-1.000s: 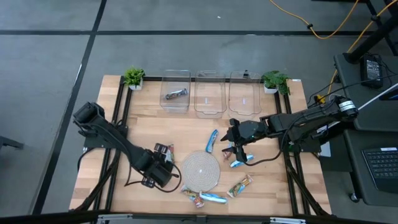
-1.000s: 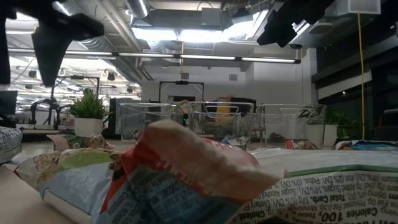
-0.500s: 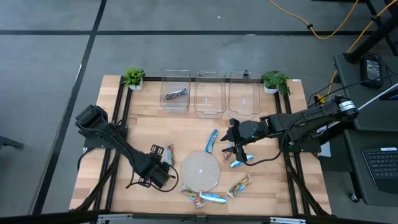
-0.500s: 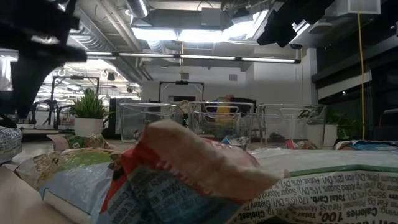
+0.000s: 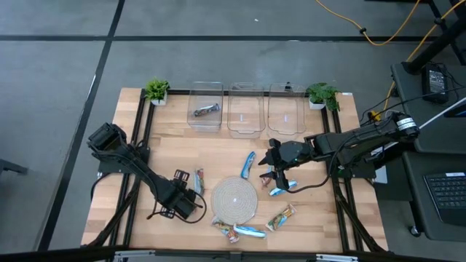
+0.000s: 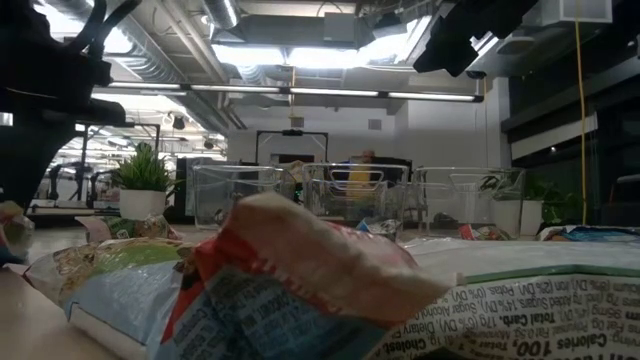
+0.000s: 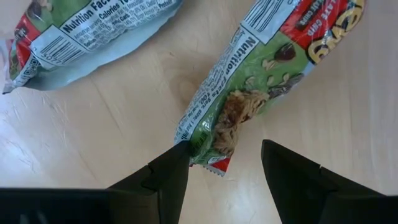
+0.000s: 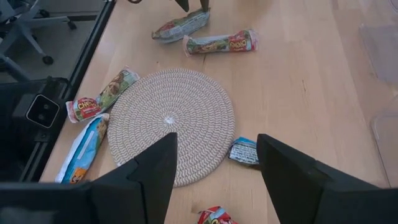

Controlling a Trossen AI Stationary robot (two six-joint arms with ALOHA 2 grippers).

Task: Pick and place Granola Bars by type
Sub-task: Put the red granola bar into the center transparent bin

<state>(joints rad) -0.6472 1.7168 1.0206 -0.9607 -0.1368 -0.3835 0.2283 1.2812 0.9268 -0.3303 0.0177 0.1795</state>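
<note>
One camera hangs overhead, looking straight down on the whole table (image 5: pixel 167 153). Another sits at tabletop level, right against a wrapped bar (image 6: pixel 300 290), facing the far bins (image 6: pixel 350 195). The left wrist camera stares down, very near, at a red and green bar (image 7: pixel 261 81). The right wrist camera looks across the woven mat (image 8: pixel 171 121), also visible from overhead.
</note>
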